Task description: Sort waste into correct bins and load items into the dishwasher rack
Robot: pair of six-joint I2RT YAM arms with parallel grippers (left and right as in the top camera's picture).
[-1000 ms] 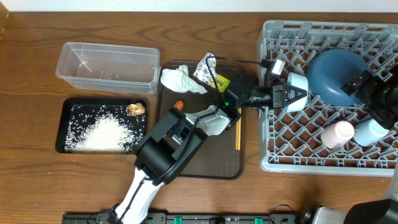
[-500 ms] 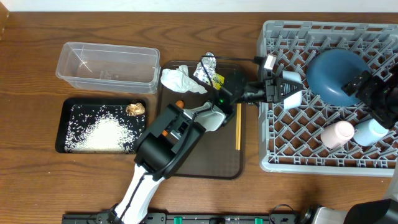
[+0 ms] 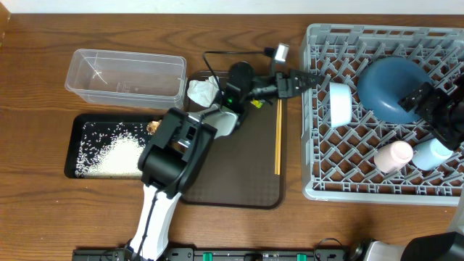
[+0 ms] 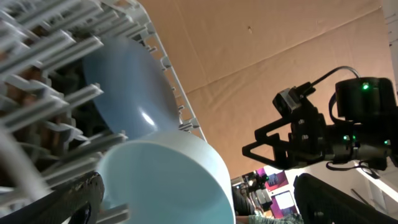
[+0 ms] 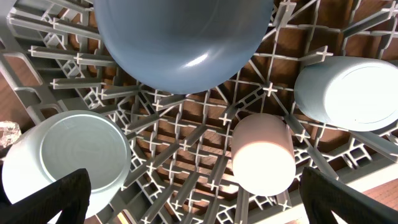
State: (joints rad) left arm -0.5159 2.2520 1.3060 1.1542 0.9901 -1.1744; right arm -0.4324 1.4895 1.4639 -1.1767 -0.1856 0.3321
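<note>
Along 9 o'clock edge of dishwasher rack (image 3: 319, 185), white bowl (image 3: 339, 103) now stands on edge among pegs, at 9 o'clock of blue dish (image 3: 391, 87). Left gripper (image 3: 312, 77) has released it and drawn back to bowl's 10 o'clock, jaws wide, empty. Right gripper (image 3: 428, 109) over rack, jaws wide. Judged: chopsticks (image 3: 278, 138) and tissue (image 3: 201, 90) on serving tray (image 3: 239, 181) not yet handled.

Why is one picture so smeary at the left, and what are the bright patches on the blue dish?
Left wrist view: the rack pegs nearest the lens are blurred and out of focus; the blue dish shows a small white glint of reflected light. Right wrist view: sharp, with a broader sheen on the dish. Overhead view: crisp, evenly lit.
</note>
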